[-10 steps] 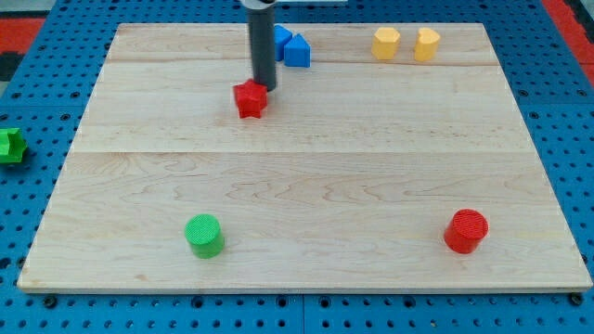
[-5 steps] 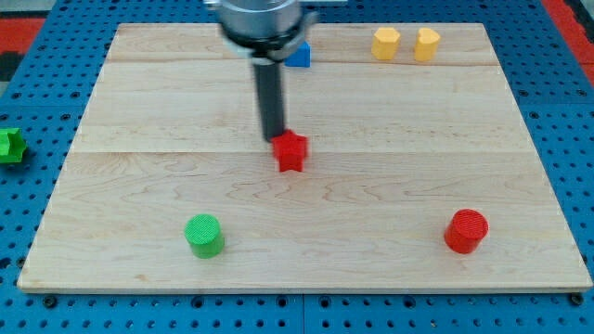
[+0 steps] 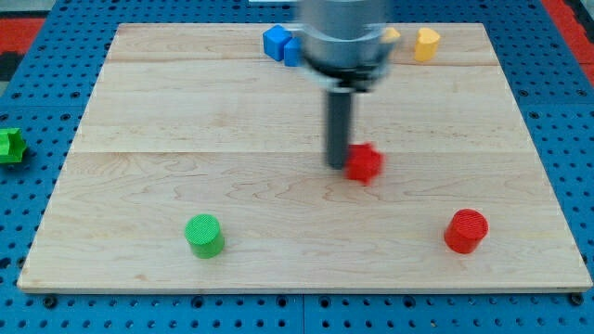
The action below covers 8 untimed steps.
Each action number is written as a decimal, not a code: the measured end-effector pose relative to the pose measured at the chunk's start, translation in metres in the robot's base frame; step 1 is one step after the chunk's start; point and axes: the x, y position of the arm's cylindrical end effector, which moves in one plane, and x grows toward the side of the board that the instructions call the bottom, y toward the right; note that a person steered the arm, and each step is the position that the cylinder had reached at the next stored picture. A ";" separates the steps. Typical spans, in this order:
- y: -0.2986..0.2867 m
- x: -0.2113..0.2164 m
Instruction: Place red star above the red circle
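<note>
Rod tip (image 3: 338, 165) sits touching the left side of the red star (image 3: 364, 163), just right of frame centre, placed to shove it rightward. End effector is a bare rod, nothing to open or hold. Red circle (image 3: 465, 230) lies lower right, well apart; star must end above it. Green circle (image 3: 203, 235) lower left, blue blocks (image 3: 278, 44) top, all on the counter (image 3: 139, 139).

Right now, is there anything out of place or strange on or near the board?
Yes: a green block lies off the board, on the blue pegboard at the view's left edge. Everything else sits on the wood. My tip is against the red star, on its left side.
</note>
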 end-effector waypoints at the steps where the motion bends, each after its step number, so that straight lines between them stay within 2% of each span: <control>1: 0.046 0.002; 3: 0.056 -0.036; 4: 0.080 -0.001; 5: 0.095 0.013; 6: 0.095 0.017; 7: 0.082 0.048; 8: 0.059 0.025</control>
